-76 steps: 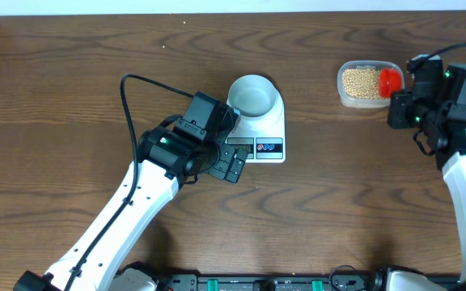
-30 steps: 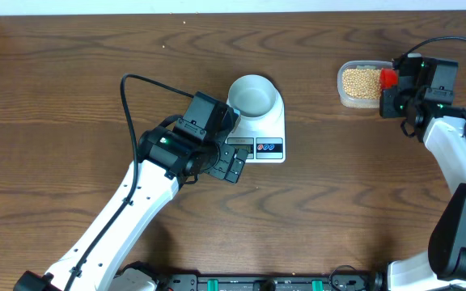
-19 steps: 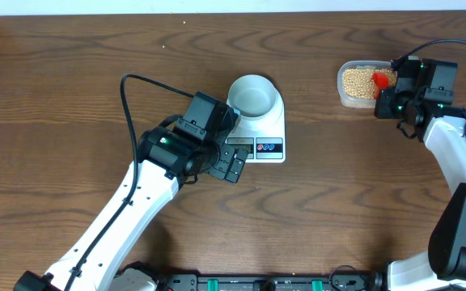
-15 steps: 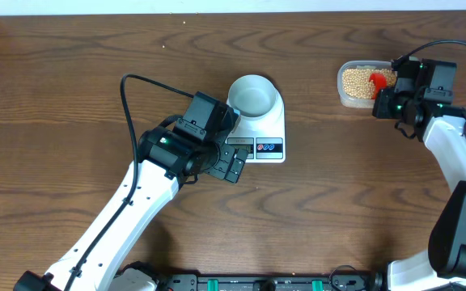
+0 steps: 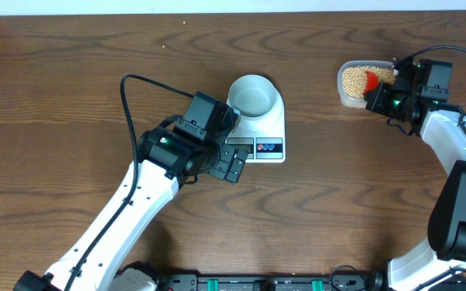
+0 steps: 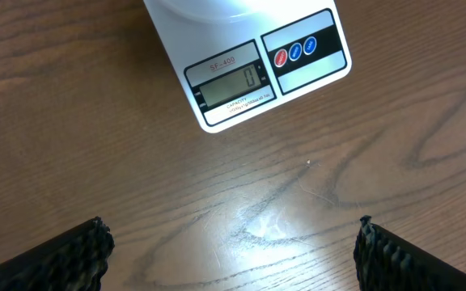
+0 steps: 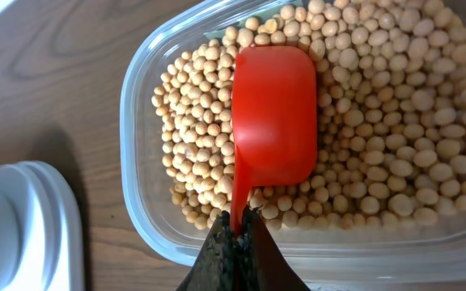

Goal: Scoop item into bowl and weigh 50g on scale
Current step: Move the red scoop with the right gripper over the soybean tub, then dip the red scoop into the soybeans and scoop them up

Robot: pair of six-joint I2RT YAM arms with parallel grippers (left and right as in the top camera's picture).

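Red scoop [image 7: 273, 113] in right tool [image 7: 235, 233], on beans [image 7: 379, 121]

**Overhead and wrist views, counts by kind.** One flat white rectangular digital scale [image 5: 264, 133], bearing one grey display [image 6: 231, 83]. One small round pale blue-grey bowl [image 5: 253, 94]. One clear rounded-rectangular plastic tub [image 5: 345, 101], at 2 o'clock. One red plastic scoop [image 7: 273, 113]. Small round tan-yellow beans [image 7: 379, 145]: too many to count. Two white robot arms, one left hand [image 6: 233, 255] and one right hand [image 7: 235, 246]. One brown wooden surface [image 5: 71, 65].
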